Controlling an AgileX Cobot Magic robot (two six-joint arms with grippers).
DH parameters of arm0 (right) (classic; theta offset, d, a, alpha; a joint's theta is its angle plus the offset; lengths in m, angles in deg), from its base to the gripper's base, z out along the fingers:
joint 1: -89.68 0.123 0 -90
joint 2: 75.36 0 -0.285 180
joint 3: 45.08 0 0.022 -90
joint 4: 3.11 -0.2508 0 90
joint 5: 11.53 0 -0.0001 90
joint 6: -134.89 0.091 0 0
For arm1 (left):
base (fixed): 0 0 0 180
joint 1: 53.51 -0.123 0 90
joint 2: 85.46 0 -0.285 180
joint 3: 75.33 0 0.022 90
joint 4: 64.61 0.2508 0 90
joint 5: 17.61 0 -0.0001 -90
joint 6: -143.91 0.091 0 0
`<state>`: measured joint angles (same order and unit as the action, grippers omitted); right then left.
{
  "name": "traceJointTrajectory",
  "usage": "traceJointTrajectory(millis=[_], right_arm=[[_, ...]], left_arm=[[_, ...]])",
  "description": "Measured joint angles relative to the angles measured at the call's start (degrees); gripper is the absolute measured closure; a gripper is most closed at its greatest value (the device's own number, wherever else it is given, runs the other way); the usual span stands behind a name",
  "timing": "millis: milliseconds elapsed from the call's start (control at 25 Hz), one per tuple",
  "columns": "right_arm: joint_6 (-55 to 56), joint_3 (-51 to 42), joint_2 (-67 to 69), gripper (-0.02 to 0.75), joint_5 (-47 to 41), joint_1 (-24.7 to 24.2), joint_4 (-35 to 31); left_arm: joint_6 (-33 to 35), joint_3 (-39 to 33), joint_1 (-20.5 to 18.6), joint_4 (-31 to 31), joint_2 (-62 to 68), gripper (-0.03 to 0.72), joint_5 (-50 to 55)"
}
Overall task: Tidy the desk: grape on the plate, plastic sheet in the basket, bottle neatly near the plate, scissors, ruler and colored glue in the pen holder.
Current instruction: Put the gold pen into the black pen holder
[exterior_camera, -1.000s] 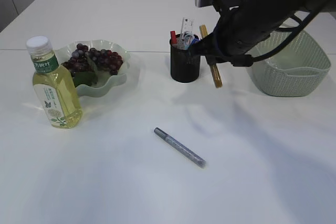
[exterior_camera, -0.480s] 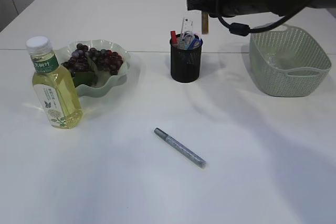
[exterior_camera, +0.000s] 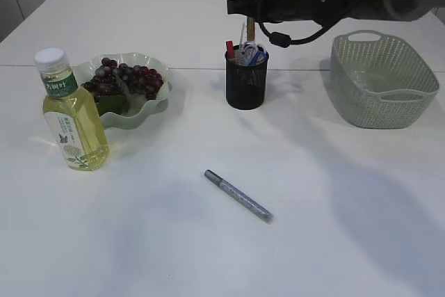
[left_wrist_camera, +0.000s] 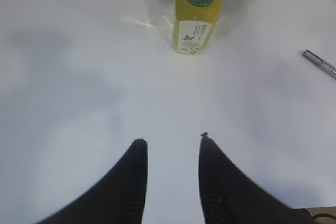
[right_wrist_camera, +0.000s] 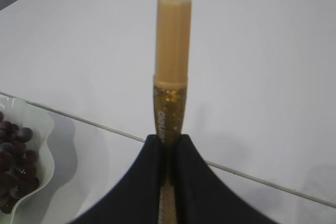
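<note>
One gold glue pen point(right_wrist_camera: 171, 77), now seemingly upright above holder point(exterior_camera: 245, 85).

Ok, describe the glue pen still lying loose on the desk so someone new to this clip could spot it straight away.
Start at the black mesh pen holder near the back middle of the white desk. Come toward the camera onto the bare desk in front of it: the silver glitter glue pen lies flat and slanted there, alone. The other glue pen is gold and held upright in the right hand above the holder.
</note>
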<state>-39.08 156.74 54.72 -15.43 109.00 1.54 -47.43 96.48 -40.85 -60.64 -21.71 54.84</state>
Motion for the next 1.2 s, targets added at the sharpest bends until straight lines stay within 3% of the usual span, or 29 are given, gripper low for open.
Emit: traceJointTrajectory(millis=[560,920,1200], right_arm=[[0.0,5.34,6.3,0.687,-3.08,0.0,0.1],[0.0,5.34,6.3,0.505,-3.34,0.0,0.1],[0.0,5.34,6.3,0.466,-4.56,0.0,0.1]], left_arm=[[0.0,0.0,0.0,0.0,0.0,0.445,0.0],[0.0,0.0,0.0,0.0,0.0,0.445,0.0],[0.0,0.0,0.0,0.11,0.0,0.445,0.0]])
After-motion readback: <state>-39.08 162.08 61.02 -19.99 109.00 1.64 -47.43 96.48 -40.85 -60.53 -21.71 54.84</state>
